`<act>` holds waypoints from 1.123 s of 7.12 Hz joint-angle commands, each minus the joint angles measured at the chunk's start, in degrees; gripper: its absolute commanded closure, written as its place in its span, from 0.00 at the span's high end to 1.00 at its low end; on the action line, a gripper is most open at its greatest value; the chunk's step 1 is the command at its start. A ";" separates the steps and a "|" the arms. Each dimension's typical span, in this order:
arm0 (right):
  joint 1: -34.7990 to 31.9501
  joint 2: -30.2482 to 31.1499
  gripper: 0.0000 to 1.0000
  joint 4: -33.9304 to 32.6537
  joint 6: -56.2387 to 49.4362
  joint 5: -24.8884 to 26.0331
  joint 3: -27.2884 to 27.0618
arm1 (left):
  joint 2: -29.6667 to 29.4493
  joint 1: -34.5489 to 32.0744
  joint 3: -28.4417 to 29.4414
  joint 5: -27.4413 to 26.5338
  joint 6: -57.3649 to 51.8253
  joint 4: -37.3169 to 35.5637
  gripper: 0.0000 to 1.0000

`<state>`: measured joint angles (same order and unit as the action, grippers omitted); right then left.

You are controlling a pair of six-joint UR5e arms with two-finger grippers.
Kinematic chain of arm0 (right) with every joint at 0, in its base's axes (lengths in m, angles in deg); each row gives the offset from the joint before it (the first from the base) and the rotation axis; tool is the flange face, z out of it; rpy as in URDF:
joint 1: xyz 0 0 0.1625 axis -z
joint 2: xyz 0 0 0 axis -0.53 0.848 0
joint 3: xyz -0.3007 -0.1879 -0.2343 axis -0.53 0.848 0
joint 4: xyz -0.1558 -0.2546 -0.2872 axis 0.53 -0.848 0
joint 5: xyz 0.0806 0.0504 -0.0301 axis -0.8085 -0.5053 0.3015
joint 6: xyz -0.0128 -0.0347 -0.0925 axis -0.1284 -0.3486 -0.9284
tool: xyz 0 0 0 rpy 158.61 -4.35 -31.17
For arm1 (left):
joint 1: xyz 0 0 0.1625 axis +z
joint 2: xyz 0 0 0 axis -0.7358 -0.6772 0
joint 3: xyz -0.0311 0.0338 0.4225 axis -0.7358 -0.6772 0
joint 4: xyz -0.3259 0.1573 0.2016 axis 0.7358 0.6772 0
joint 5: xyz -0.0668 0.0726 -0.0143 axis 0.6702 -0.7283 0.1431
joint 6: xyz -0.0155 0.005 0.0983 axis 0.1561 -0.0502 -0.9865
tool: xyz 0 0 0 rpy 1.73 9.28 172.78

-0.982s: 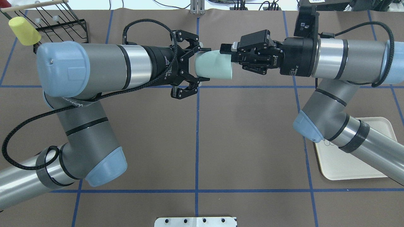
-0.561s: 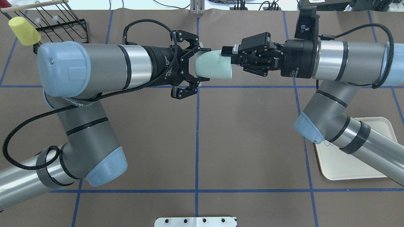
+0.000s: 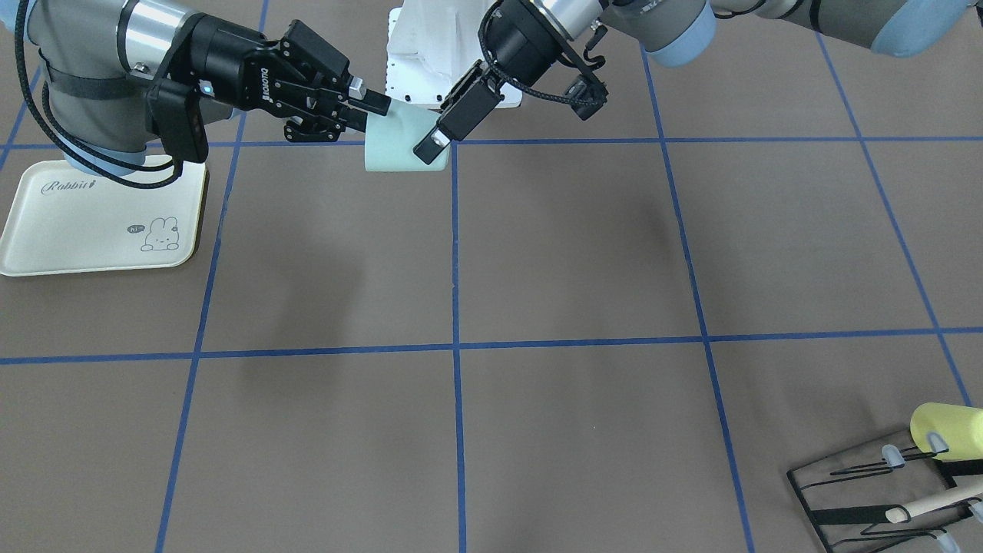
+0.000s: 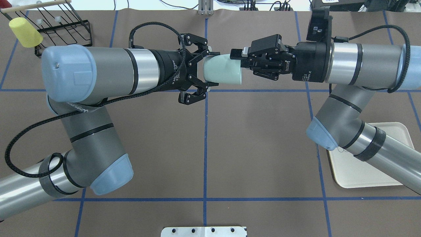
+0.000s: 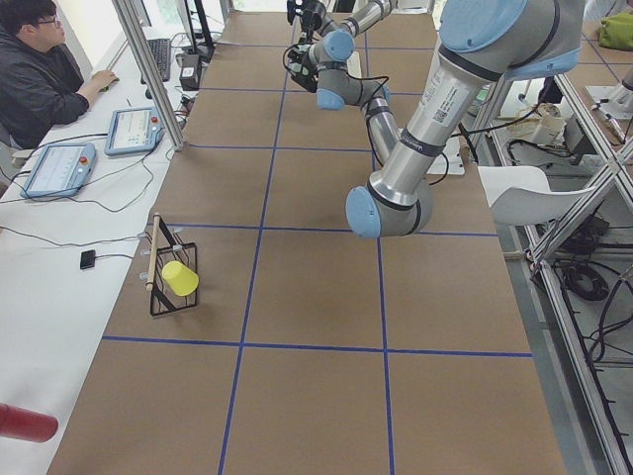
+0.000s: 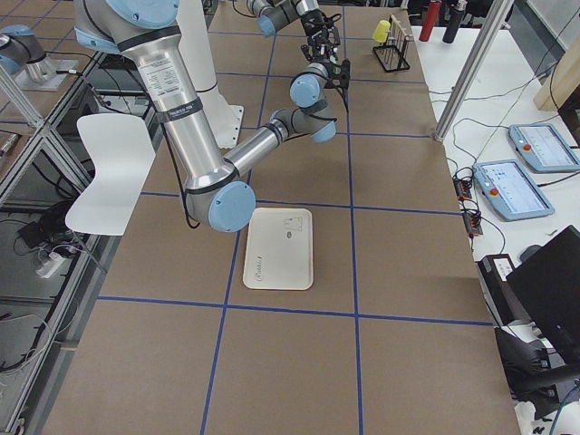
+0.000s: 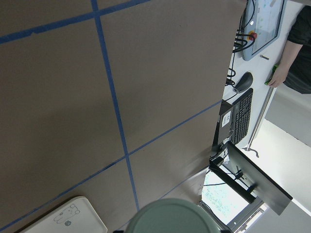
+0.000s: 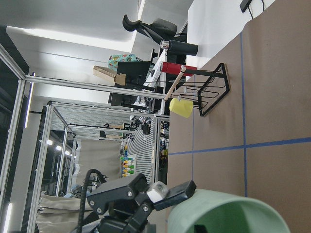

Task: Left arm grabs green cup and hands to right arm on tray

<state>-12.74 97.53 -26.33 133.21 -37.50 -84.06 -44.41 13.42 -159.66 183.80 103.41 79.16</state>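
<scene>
The green cup [image 4: 222, 69] lies on its side in the air above the table's far middle, and it also shows in the front view [image 3: 392, 150]. My right gripper [image 4: 238, 56] is part open at the cup's rim, one finger outside the wall. My left gripper [image 4: 203, 70] holds the cup, its jaws closed on either side of the cup's base. The left wrist view shows the cup's base [image 7: 172, 216]. The right wrist view shows its open rim [image 8: 228, 213]. The cream tray [image 4: 355, 171] lies at the near right, partly under the right arm, with nothing on it [image 3: 77, 223].
A pale yellow cup [image 4: 24, 31] hangs on a black wire rack [image 4: 65, 26] at the far left corner. Blue tape lines grid the brown table. A white mount plate [image 4: 204, 231] sits at the near edge. An operator [image 5: 40, 69] sits by the table.
My right gripper stays part open at the cup's rim. My left gripper keeps its grip on the base. The cup has barely moved.
</scene>
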 commanded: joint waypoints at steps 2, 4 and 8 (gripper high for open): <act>0.18 -0.01 0.24 0.00 0.00 0.00 0.05 | 0.05 0.03 0.02 0.00 0.00 0.00 0.00; 0.27 -0.01 0.23 0.00 0.00 0.00 0.05 | -0.03 0.03 0.02 0.00 0.00 0.00 0.00; 0.27 0.08 0.04 0.00 0.00 0.00 0.05 | 0.06 0.03 0.11 0.00 -0.35 0.00 0.20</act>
<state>-12.47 97.55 -26.34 133.21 -37.51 -84.04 -44.39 13.45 -159.56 183.79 103.28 79.16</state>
